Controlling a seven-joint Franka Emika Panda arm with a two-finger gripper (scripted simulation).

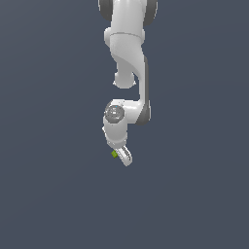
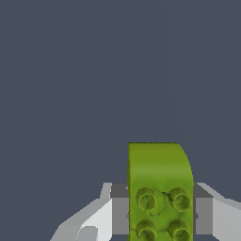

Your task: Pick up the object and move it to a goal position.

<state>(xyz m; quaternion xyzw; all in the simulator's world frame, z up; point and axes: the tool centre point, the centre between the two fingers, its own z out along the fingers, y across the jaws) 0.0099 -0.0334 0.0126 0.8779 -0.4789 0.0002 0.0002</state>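
Fingers (image 2: 120, 214) are pressing on the two flanks of one lime-green studded block (image 2: 159, 188), the left pad and then the right pad squeezing it in the wrist view, so the gripper (image 1: 122, 154) is clamping it for carrying. One block is showing, with four studs counted. In the exterior view it is peeking out at the gripper's left side, against the plain grey ground (image 1: 48, 194).

We see open dark floor (image 1: 53, 194) at every clock direction around the gripper (image 1: 122, 154); nothing obstructs it.
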